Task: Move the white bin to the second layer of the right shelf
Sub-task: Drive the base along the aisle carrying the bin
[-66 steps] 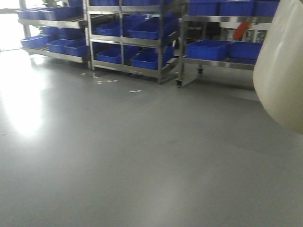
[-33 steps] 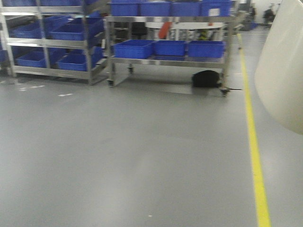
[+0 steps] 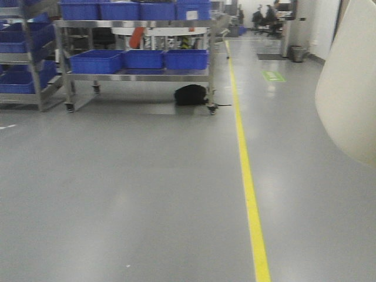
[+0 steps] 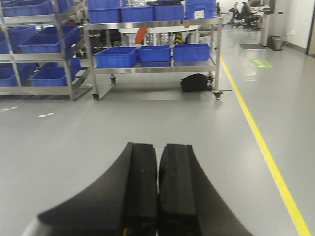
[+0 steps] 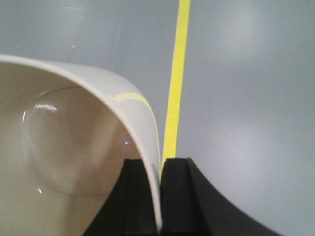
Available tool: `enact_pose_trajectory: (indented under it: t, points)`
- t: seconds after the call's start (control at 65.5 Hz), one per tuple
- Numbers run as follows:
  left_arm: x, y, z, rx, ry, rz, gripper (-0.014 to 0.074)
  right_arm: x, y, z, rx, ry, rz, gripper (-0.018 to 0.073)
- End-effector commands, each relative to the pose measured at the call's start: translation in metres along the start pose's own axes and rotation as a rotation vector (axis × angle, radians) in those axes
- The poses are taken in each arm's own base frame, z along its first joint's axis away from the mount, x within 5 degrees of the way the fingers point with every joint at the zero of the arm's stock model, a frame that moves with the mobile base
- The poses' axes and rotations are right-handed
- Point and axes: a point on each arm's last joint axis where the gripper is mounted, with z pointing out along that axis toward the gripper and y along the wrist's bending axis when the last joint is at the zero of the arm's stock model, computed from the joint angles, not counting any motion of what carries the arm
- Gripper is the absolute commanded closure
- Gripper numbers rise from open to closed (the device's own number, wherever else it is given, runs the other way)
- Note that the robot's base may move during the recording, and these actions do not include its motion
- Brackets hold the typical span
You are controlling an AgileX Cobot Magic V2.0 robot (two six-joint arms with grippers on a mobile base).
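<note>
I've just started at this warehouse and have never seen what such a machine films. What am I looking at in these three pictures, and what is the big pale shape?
This is a wheeled robot with two arms, each ending in a two-fingered hand. The front view looks ahead from its body. It shows a grey floor with a yellow line, a wheeled steel rack carrying blue crates, and a black bag beneath it. The pale shape at the right edge is a white bin, seen very close. The other two pictures come from cameras on the wrists. The left hand has its black fingers pressed together on nothing. The right hand pinches the bin's wall, one finger inside and one outside, holding it above the floor.
</note>
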Motion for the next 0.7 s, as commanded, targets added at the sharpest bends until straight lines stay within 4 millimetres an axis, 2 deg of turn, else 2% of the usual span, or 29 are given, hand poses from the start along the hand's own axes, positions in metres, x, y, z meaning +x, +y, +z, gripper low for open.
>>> enact_pose_trajectory:
  t: [0.0,0.687]
  points:
    - [0.004,0.0005,0.0001,-0.01,-0.063,-0.009,0.0512,-0.0118,0.0013,-0.0084,-0.015,-0.098,-0.001,0.0502]
    - [0.004,0.0005,0.0001,-0.01,-0.063,-0.009,0.0512,-0.0118,0.0013,-0.0084,-0.015,-0.098,-0.001,0.0502]
